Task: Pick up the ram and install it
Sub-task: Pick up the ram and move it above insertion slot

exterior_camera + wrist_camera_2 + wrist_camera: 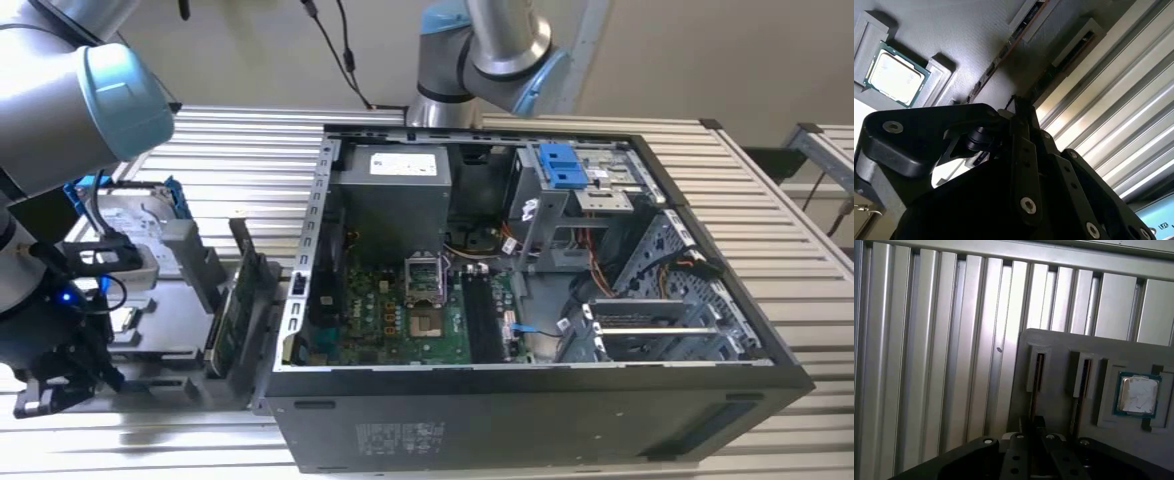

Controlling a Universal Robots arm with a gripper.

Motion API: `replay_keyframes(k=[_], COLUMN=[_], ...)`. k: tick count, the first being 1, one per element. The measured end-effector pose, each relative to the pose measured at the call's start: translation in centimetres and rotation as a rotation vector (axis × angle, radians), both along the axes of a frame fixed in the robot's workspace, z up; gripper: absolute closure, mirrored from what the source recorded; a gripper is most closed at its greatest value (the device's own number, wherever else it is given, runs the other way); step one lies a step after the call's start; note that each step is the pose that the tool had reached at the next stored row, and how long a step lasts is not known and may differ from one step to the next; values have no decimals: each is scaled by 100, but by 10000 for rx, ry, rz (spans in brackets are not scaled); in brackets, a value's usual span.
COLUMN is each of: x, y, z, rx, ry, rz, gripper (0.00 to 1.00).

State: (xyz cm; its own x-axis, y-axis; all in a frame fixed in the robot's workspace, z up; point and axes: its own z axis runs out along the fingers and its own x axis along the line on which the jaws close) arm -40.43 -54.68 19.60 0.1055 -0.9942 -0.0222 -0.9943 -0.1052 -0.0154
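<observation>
The ram point(1037, 376) stands on edge in a slot of the grey tray point(1054, 347), reaching ahead from the gripper point(1032, 422) and in line with it; a second stick point(1083, 382) stands in the neighbouring slot, with a processor chip point(1138, 395) beyond. In the exterior view the gripper point(47, 395) hangs low at that view's near left, beside the tray point(160, 335) and left of the open computer case point(534, 400) on the ribbed table point(801, 300). The gripper is drawn together on the near part of the ram.
</observation>
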Motion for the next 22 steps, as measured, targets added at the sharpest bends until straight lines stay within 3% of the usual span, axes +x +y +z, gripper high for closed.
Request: replay_keyframes(k=[16, 22], x=[0, 0], y=[0, 0], z=[-3, 47], rx=[2, -1], ry=[-2, -1], rz=[-1, 0], gripper=[85, 85])
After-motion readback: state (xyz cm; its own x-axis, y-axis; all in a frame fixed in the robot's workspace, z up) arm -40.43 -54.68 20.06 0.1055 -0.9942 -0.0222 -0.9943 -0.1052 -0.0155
